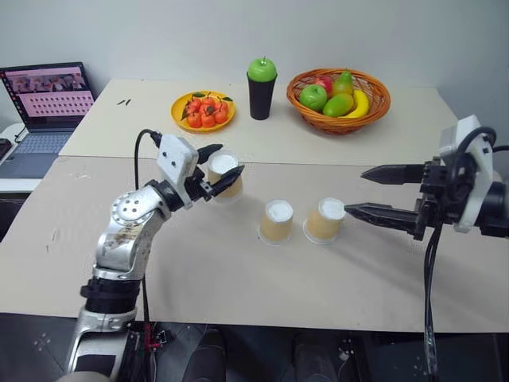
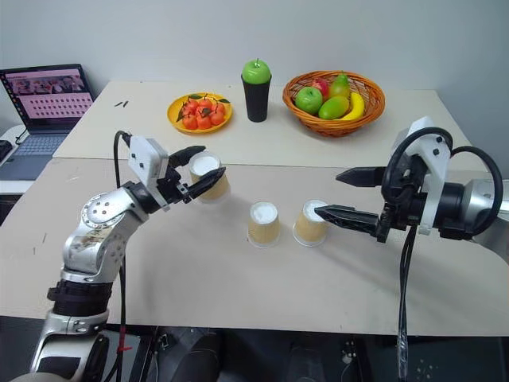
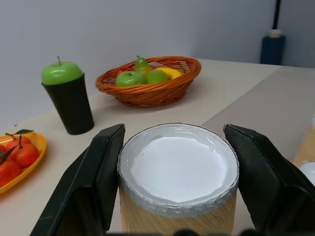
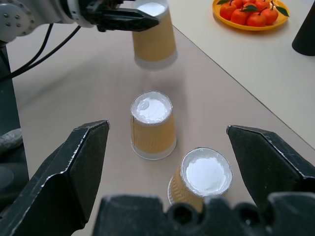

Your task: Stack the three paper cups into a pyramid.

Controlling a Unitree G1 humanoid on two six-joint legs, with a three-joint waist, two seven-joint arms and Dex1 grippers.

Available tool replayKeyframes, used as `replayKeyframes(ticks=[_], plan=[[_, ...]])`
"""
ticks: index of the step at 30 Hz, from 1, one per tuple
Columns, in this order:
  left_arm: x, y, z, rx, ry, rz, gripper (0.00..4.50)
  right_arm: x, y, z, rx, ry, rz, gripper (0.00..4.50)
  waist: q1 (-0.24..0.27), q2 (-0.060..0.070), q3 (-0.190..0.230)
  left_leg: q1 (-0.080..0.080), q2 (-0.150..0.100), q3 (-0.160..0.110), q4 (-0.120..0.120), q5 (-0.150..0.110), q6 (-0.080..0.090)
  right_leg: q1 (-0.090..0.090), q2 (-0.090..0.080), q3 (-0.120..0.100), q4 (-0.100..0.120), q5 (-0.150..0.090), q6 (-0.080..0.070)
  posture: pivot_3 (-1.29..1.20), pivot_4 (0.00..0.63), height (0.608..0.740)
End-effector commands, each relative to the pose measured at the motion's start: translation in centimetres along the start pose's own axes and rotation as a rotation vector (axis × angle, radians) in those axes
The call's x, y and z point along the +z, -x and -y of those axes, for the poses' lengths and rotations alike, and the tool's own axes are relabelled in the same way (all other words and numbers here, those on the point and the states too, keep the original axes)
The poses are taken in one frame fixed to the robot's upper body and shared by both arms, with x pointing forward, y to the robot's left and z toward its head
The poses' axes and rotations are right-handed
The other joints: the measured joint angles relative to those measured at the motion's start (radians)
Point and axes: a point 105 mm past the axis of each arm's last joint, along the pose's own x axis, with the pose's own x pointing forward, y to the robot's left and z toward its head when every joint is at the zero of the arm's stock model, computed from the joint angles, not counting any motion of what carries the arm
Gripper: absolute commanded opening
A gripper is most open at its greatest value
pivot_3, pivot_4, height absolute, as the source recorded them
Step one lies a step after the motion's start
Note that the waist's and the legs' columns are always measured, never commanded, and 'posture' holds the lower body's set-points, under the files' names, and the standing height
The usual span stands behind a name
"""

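Your left gripper (image 1: 213, 177) clamps one inverted cup (image 1: 224, 177); base pair (image 1: 276, 221) stands ready; right gripper (image 1: 355, 192) gapes empty; capping remains.

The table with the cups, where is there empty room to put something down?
The near half of the table, in front of the two standing paper cups, is bare. So is the left side behind the left gripper, toward the laptop. The far edge is crowded: orange plate, black cup, fruit basket.
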Motion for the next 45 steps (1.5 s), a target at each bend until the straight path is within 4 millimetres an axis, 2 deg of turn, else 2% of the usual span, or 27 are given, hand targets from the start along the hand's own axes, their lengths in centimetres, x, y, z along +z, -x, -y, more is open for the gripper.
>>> replayKeyframes(ticks=[1, 7, 10, 20, 25, 34, 45], plan=[[1.7, 0.6, 1.9, -0.122, -0.008, 0.029, 3.37, 1.0, 0.0, 0.0, -0.005, 0.043, 0.031, 4.50, 0.002, 0.000, 0.000, 0.000, 0.000, 0.000, 0.001, 0.000, 0.000, 0.001, 0.000, 0.000, 0.000, 0.000, 0.000, 0.00, 0.150, 0.739], [0.6, 2.2, 3.7, -0.212, 0.022, -0.023, 3.37, 1.1, 0.1, 0.0, -0.011, 0.043, 0.028, 4.50, 0.002, 0.000, 0.000, -0.001, 0.000, 0.000, -0.001, 0.000, 0.000, -0.001, 0.000, 0.000, 0.000, 0.000, -0.001, 0.00, 0.150, 0.739], [0.4, 2.3, 4.2, -0.229, 0.035, -0.023, 3.37, 1.1, 0.3, 0.0, -0.018, 0.045, 0.025, 4.50, 0.003, 0.000, 0.000, -0.001, 0.000, 0.000, 0.000, 0.000, 0.000, -0.001, 0.000, 0.000, 0.000, 0.000, -0.001, 0.00, 0.150, 0.739], [-0.6, -0.3, 5.3, -0.236, 0.066, 0.010, 3.37, 1.3, 0.9, -0.1, -0.047, 0.051, 0.017, 4.50, 0.005, 0.000, 0.000, -0.001, 0.000, 0.000, 0.000, 0.000, 0.000, 0.000, 0.000, 0.000, 0.000, 0.000, 0.000, 0.00, 0.150, 0.739], [-1.0, -0.4, 5.6, -0.243, 0.071, 0.013, 3.37, 1.4, 1.1, -0.2, -0.056, 0.051, 0.010, 4.50, 0.002, 0.000, 0.000, -0.001, 0.000, 0.000, 0.000, 0.000, 0.000, -0.001, 0.000, 0.000, 0.000, 0.000, 0.000, 0.00, 0.150, 0.739], [-2.1, 0.5, 5.6, -0.245, 0.070, -0.018, 3.37, 1.4, 0.9, -0.2, -0.059, 0.045, 0.010, 4.50, 0.004, 0.000, 0.000, -0.001, 0.000, 0.000, 0.000, 0.000, 0.000, -0.001, 0.000, 0.000, 0.000, 0.000, 0.000, 0.00, 0.150, 0.739], [-4.0, -1.2, 6.0, -0.247, 0.044, -0.009, 3.37, 1.8, 0.8, 0.0, -0.053, 0.058, 0.011, 4.50, 0.004, 0.000, 0.000, -0.001, 0.000, 0.000, 0.000, 0.000, 0.000, -0.001, 0.000, 0.000, -0.001, 0.000, 0.000, 0.00, 0.150, 0.739]])
